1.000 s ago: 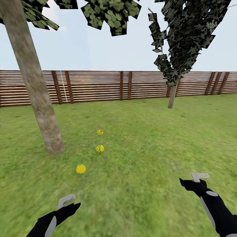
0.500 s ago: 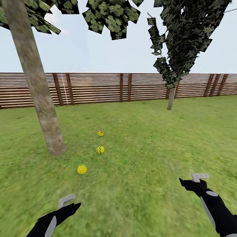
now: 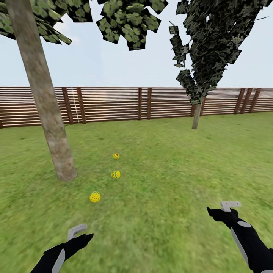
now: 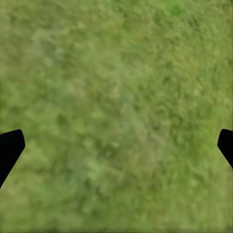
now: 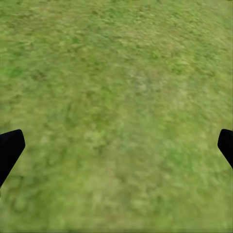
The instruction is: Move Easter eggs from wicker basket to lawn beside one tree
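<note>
At the far left you have the tree (image 3: 45, 110), its thick slanted trunk rising from the lawn (image 3: 163, 159) with dark leaves overhead. Low in the head view, your left gripper (image 3: 77, 232) hangs above bare grass; in the left wrist view its two dark fingertips (image 4: 9, 150) sit at opposite edges of the picture with nothing but grass between them, so the jaws stand wide apart and empty.

Just right of the trunk lie the three eggs in a loose line running away from you: the green-specked egg (image 3: 94, 197) closest, the zigzag egg (image 3: 115, 174) beyond it, and the red-dotted egg (image 3: 116, 156) farthest. Each rests on grass, apart from the others and near the trunk's foot. From how they lie, the job looks done or close to it, though you cannot check the basket from here.

If you need to nudge one closer, expect it to be light, hard-shelled, smooth and prone to rolling. Close on the widest part of its middle, straight from above, and squeeze gently; a grip near either end would likely squirt it out. Set it down rather than drop it.

Farther right stands a slim tree (image 3: 197, 115) before the fence (image 3: 151, 104). At the right, your right gripper (image 3: 229, 206) also hovers over grass, its fingertips (image 5: 9, 150) likewise spread to the frame edges, holding nothing.
</note>
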Robot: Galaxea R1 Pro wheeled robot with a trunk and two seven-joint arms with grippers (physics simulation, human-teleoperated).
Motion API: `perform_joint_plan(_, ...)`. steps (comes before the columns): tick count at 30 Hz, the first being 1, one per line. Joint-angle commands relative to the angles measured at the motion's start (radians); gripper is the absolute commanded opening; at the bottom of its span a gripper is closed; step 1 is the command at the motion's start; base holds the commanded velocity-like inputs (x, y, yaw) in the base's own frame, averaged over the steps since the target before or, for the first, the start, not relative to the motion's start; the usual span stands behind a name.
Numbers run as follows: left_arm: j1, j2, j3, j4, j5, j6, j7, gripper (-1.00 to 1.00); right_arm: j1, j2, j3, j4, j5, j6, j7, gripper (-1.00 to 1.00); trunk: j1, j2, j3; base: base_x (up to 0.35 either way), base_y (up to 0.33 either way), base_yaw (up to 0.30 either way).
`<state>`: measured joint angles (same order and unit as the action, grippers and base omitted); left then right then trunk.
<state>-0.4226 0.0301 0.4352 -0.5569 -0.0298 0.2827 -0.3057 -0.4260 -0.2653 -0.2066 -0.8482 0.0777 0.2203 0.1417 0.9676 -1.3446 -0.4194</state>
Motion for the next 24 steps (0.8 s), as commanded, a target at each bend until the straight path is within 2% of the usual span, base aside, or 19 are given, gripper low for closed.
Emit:
perform_joint_plan(1,-0.001,-0.001,0.007,-0.001,-0.003,0.007,-0.007,1.0,0.0,0.0,-0.004,-0.002,0.008,0.005,0.008,1.0,-0.004,0.007,0.003,0.0,0.0,0.0)
perform_joint_plan(12,-0.001,-0.001,0.007,-0.001,-0.004,0.007,-0.008,1.0,0.0,0.0,-0.004,-0.002,0.009,0.005,0.008,1.0,-0.046,0.084,0.053,0.0,0.0,0.0)
perform_joint_plan(19,-0.001,-0.012,0.006,-0.001,-0.004,0.007,-0.006,1.0,0.0,0.0,-0.004,0.0,0.008,0.005,0.008,1.0,-0.073,0.133,0.086,0.0,0.0,-0.002)
perform_joint_plan(24,-0.001,-0.013,0.005,0.0,-0.007,0.008,-0.003,1.0,0.0,-0.001,-0.004,0.0,0.008,0.007,0.009,1.0,-0.092,0.168,0.109,0.0,0.0,-0.098)
